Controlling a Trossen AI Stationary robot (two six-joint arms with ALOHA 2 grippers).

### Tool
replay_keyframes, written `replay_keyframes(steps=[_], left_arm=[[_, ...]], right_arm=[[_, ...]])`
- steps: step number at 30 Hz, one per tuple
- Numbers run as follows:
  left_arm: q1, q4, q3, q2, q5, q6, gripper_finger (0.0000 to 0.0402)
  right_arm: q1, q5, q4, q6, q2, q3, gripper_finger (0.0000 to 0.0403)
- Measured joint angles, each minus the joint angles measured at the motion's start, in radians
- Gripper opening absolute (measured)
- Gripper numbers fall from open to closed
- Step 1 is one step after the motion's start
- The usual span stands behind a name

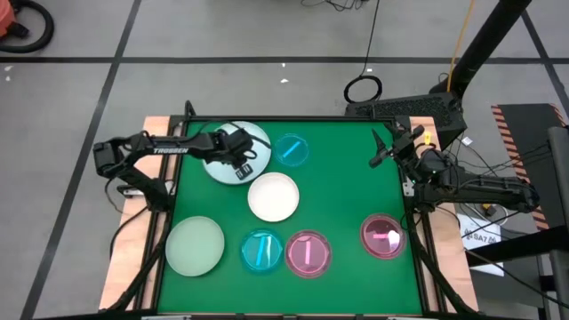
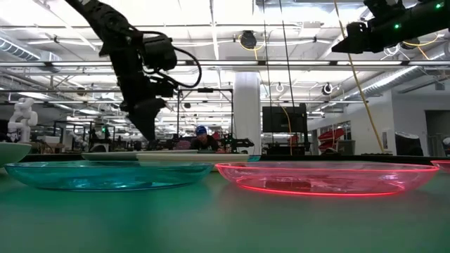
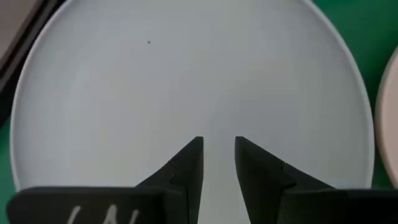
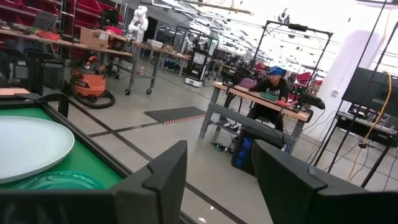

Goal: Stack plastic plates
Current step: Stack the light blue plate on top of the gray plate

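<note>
Several plastic plates lie flat on the green table (image 1: 347, 191). A large pale grey-blue plate (image 1: 228, 142) is at the far left, with a small cyan plate (image 1: 291, 149) beside it. A white plate (image 1: 273, 196) lies mid-table. A pale green plate (image 1: 195, 246), a cyan one (image 1: 261, 251) and two pink ones (image 1: 308, 253) (image 1: 383, 235) lie along the near side. My left gripper (image 3: 219, 142) points steeply down over the grey-blue plate (image 3: 186, 81), open, with nothing between its fingers. My right gripper (image 4: 219, 155) is open, raised at the far right (image 1: 380, 153).
A raised black frame (image 1: 293, 118) runs around the table's edges. Bare green surface lies between the white plate and the right-hand pink plate. In the low view the near cyan plate (image 2: 105, 176) and pink plate (image 2: 323, 179) fill the foreground. A person sits at a bench (image 4: 270, 87) in the room beyond.
</note>
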Motion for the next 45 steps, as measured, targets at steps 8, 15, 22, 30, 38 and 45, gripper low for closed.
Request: replay_keyframes(steps=[8,15,22,30,38,45], left_arm=[[0.002,0.038,-0.045,0.0,-0.028,-0.028,0.0099],[0.002,0.02,-0.083,0.0,-0.029,-0.101,0.0099],[-0.001,-0.105,-0.083,0.0,-0.029,-0.172,0.0099],[-0.001,-0.099,-0.111,0.0,-0.029,-0.185,0.0099],[-0.001,-0.182,-0.111,0.0,-0.029,-0.228,0.0099],[-0.001,-0.194,-0.111,0.0,-0.029,-0.237,0.0099]], right_arm=[[0.0,0.0,0.0,-0.001,0.0,0.0,0.0176],[0.0,0.0,0.0,-0.003,0.0,0.0,0.0176],[0.0,0.0,-0.001,-0.004,0.0,0.0,0.0176],[0.0,0.0,-0.001,-0.004,0.0,0.0,0.0176],[0.0,0.0,-0.001,-0.004,0.0,0.0,0.0176],[0.0,0.0,-0.001,-0.004,0.0,0.0,0.0176]])
